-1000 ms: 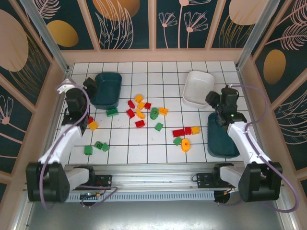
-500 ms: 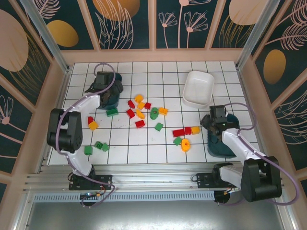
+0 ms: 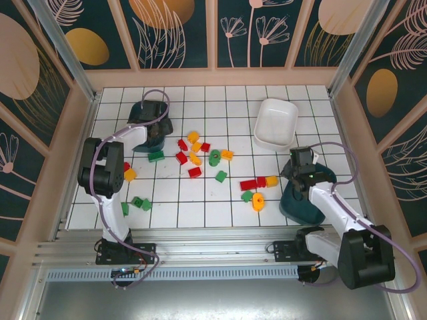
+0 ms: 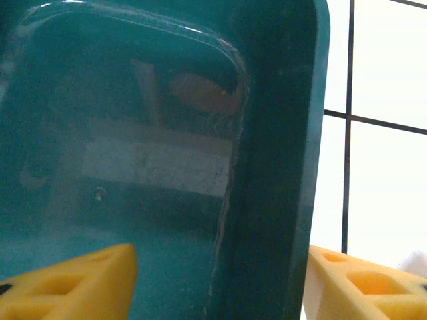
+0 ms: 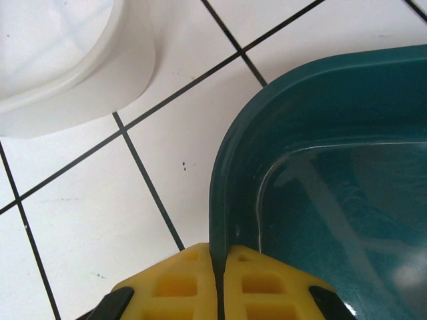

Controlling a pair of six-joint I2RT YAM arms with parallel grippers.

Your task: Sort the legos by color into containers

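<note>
Three tubs and about twenty legos (image 3: 195, 159) on a white, black-gridded table (image 3: 200, 213).

a, left teal tub (image 4: 273, 133): near the far-left corner of the table, largely covered in the overhead view by the left arm (image 3: 100, 170).

b, white tub (image 3: 275, 123): near the far edge, toward the far-right corner.

c, right teal tub (image 3: 303, 203): along the right edge, toward the near-right corner. In the right wrist view it lies near the white tub but apart from it.

d, legos: red, green and yellow-orange, loose on the tiles between the tubs.
- The main cluster lies about the middle of the table.
- Two red ones and a yellow-orange lego (image 3: 271, 181) form a short row near the right teal tub.
- A green lego (image 3: 247, 196) and a second yellow-orange one sit just nearer the near edge.
- Three green ones lie toward the near-left corner.
- A red and a yellow-orange one touch each other beside the left arm.

e, left gripper (image 4: 220, 283): released. Its yellow fingers (image 4: 67, 287) stand apart astride one wall of the left teal tub. One is over the tub's floor with a gap to the wall. The other is outside, just beside the wall's outer face.

f, right gripper (image 5: 220, 280): clenched on the right teal tub. The two fingers are pressed nearly together at a rounded corner of the rim. The thin wall runs down between them, with one finger outside over the tile and one inside.
</note>
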